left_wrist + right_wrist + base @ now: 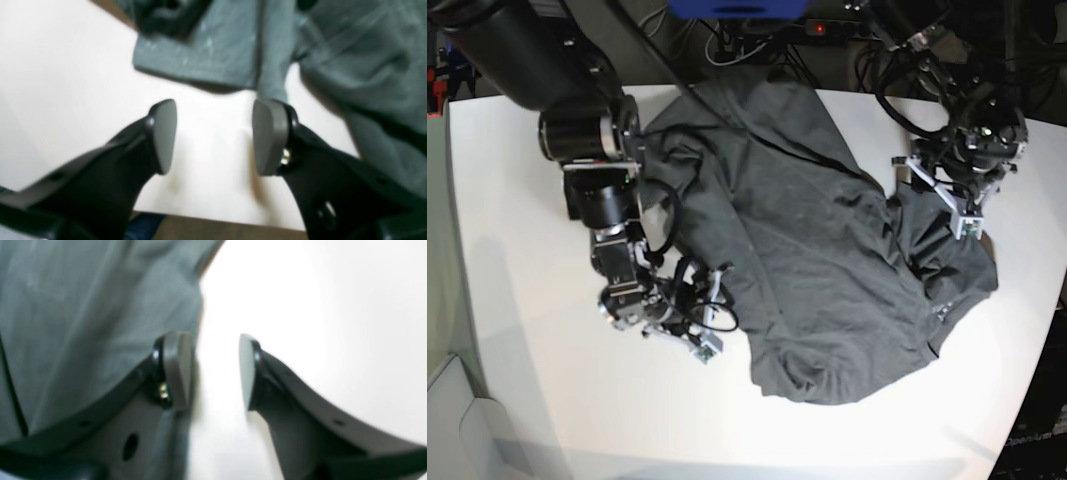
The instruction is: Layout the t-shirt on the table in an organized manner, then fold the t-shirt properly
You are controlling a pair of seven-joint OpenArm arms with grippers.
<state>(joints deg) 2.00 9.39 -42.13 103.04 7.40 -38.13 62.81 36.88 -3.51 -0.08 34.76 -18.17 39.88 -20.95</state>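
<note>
Pincers (213, 136) above white table (66, 83)

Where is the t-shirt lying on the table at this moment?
In the base view the t-shirt lies crumpled across the middle of the white table, between the right gripper at picture-left and the left gripper at picture-right.

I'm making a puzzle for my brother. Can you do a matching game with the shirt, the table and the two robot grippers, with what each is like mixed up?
Things:
1. t-shirt
2. table
3. left gripper
4. right gripper

What each is like:
A. plain white, holds everything
B. open and empty, shirt edge beside one finger, base view's left
C. dark grey, rumpled, not folded yet
D. open and empty, over bare table by a shirt corner, base view's right

Pairs: 1-C, 2-A, 3-D, 4-B
</note>
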